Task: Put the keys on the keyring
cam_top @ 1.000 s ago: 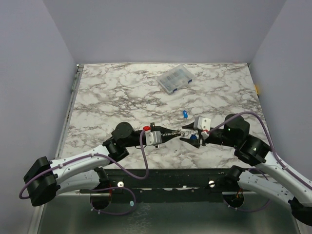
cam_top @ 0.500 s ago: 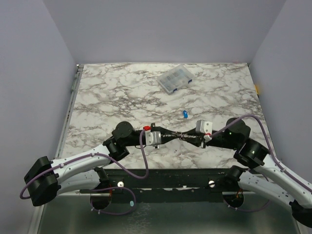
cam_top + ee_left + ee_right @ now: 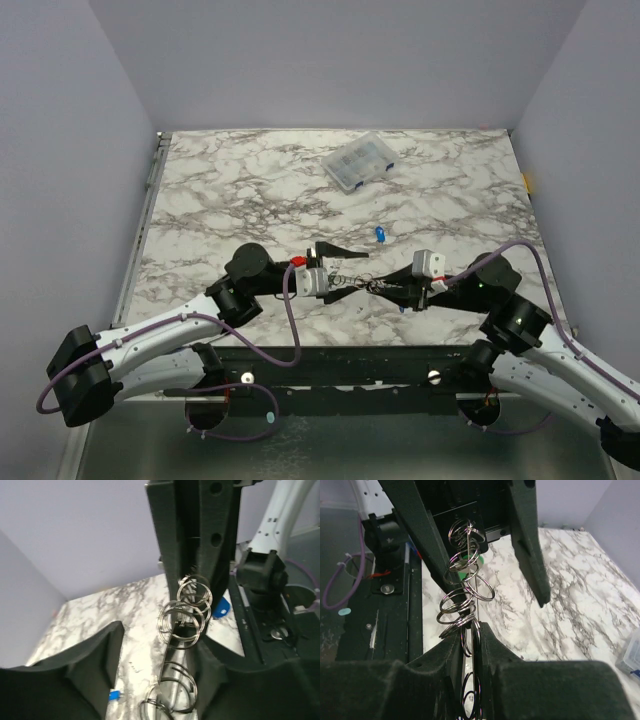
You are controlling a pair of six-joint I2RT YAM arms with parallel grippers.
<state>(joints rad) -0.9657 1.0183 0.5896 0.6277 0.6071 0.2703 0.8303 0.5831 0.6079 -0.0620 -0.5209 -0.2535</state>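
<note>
Gripping the keyring [image 3: 465,587] by its linked rings, my right end effector [image 3: 380,287] holds it near the front edge of the desk [image 3: 230,190], while my left end effector [image 3: 355,270] gapes open around it. The wire looks light, stiff and slippery, best pinched flat across one loop. A blue key [image 3: 380,235] lies beyond.

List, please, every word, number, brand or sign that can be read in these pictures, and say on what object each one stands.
No text can be read in any view.
Clear compartment box: no label visible; too small to tell more.
Keyring and blue key: no engraving or number can be made out.
Round pale sticker: appears blank.
</note>
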